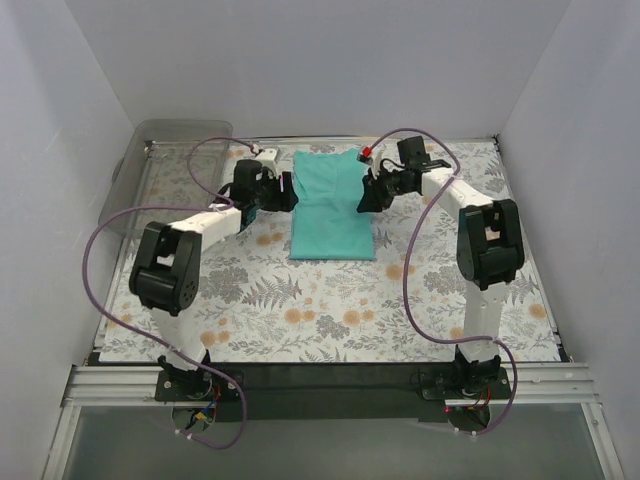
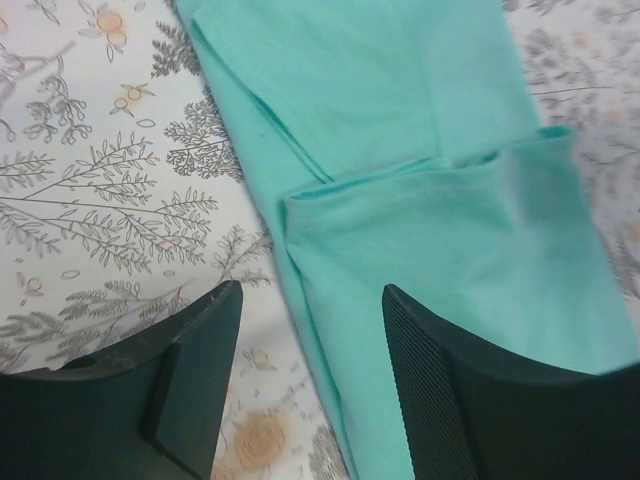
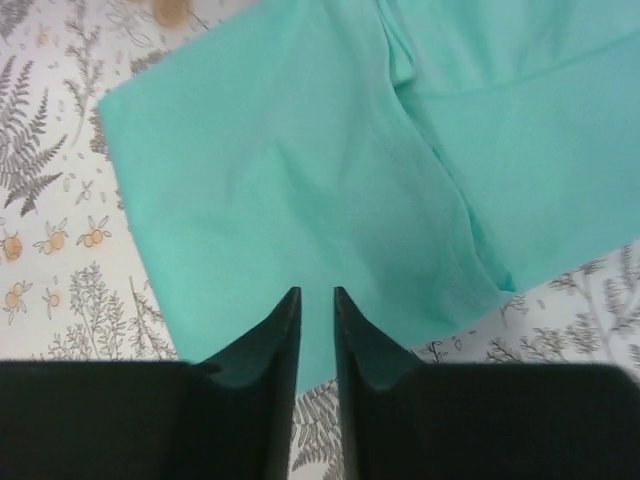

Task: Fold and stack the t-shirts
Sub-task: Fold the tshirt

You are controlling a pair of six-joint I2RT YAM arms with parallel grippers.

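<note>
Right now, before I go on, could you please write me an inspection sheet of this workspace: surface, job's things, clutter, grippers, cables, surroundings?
Surface: table under a floral-printed cloth, lying flat.
Job's things: one plain teal-green short-sleeved t-shirt, flat at the far middle, sides and sleeves folded in; no stack seen.
Clutter: clear plastic bin at the far left corner, apart from the t-shirt.
Grippers: left gripper open, one finger over the t-shirt's edge and one over the cloth, holding nothing; right gripper narrowly open over the opposite edge, nothing between its fingers.
Cables: purple cables loop from both arms, off the t-shirt.
Surroundings: white walls on three sides; nothing else seen.
</note>
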